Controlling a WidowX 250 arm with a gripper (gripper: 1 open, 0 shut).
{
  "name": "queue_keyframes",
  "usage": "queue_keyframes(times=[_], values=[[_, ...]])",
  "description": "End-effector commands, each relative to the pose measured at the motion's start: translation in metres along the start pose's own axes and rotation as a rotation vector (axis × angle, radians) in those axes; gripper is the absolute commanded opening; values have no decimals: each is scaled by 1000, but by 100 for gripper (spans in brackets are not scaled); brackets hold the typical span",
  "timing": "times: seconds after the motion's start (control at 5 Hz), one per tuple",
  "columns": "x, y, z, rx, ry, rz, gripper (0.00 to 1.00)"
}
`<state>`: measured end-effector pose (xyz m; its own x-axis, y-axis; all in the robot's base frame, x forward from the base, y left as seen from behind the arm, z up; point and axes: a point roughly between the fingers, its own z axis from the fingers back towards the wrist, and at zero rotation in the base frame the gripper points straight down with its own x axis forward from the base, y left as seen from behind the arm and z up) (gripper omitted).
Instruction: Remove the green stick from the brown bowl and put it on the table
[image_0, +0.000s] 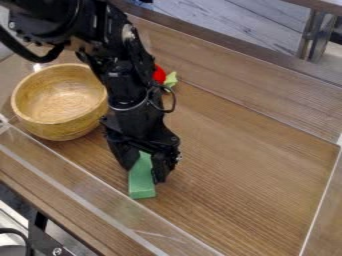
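Note:
The green stick (140, 179) lies flat on the table (254, 170), near its front edge, to the right of the brown bowl (58, 101). The bowl is empty inside. My gripper (144, 165) points straight down over the stick's far end, its black fingers spread on either side of the bar and open. The stick's far end is partly hidden behind the fingers; I cannot tell whether they touch it.
A red round toy with a green leaf (162, 77) sits behind the arm. Clear plastic walls (94, 190) edge the table at the front and right. A metal post (310, 40) stands at the back right.

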<state>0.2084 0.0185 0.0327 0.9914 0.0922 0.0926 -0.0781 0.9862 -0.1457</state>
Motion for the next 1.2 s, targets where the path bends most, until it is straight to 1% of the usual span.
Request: queue_keyframes(times=[0.0,0.4,0.6,0.8,1.0], values=[[4,10,9,2,5,-23,100],[11,-16,12,-1,0,-46,100],[20,-28,10,11,-14,-80,100],[27,-38,9,22,-38,-98,100],[31,-41,22,24,-61,-57,100]])
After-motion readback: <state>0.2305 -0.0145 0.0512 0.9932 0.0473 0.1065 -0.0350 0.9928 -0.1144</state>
